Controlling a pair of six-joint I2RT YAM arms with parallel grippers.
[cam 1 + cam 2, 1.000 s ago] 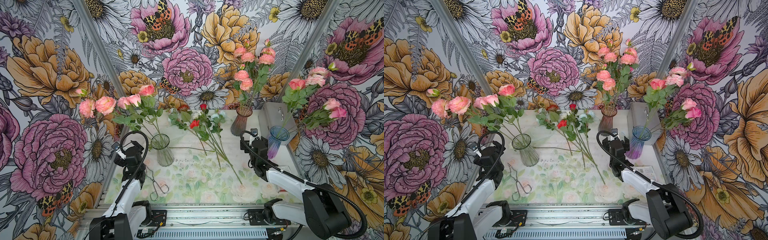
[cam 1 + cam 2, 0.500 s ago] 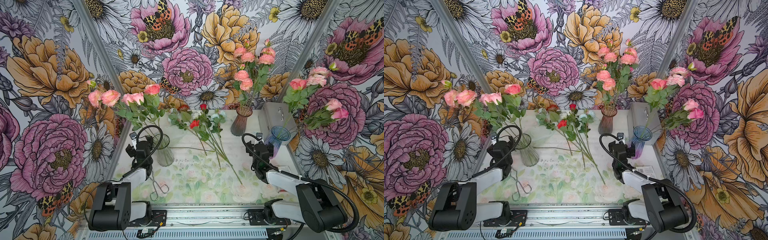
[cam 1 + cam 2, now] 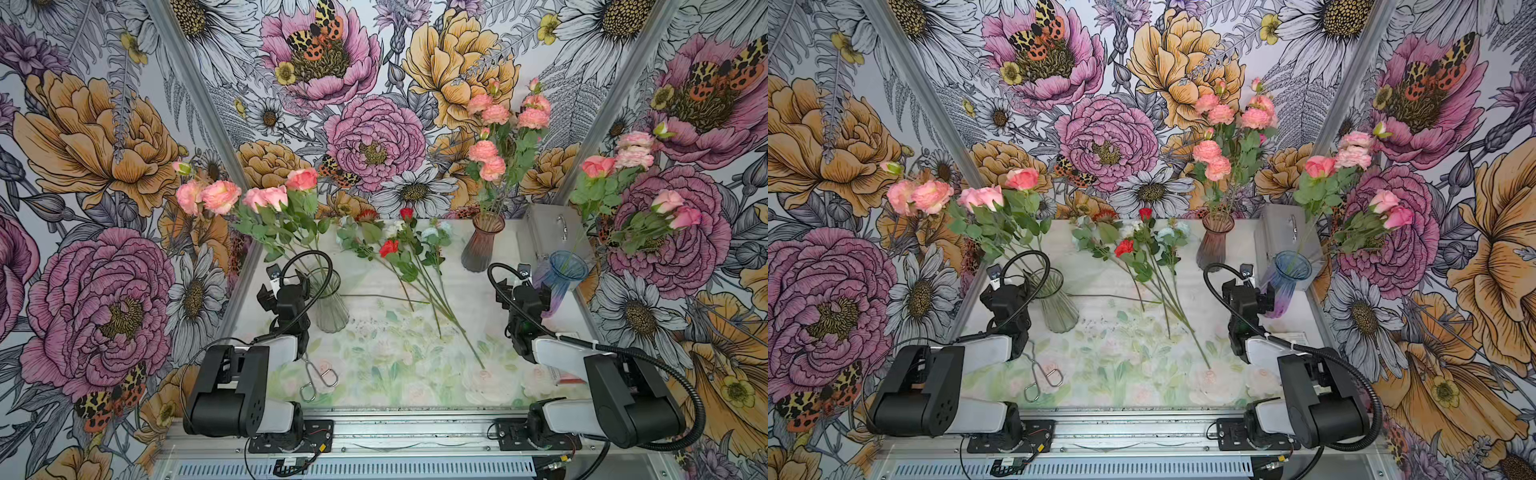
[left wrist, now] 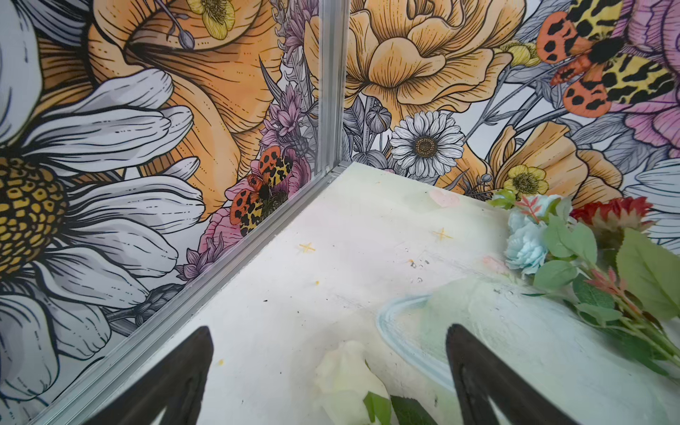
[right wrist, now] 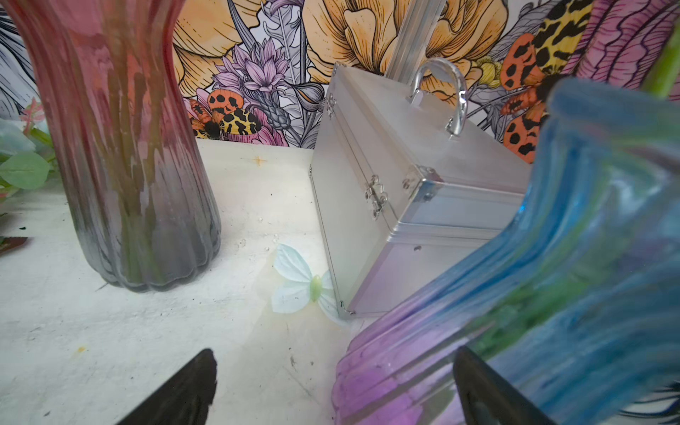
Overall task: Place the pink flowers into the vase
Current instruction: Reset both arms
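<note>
With the left gripper [image 3: 286, 284] drawn back beside the clear vase [image 3: 330, 307], its jaws and those of the right gripper [image 3: 521, 286] spread and empty, the pink flowers [image 3: 266, 197] lean from that vase, the placing apparently finished.

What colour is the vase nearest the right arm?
Vase: blue at rim, purple at base; clearest in right wrist view.

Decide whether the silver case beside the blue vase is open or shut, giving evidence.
Shut. In the right wrist view the silver case has its lid flush on the body, with the clasp across the seam.
</note>
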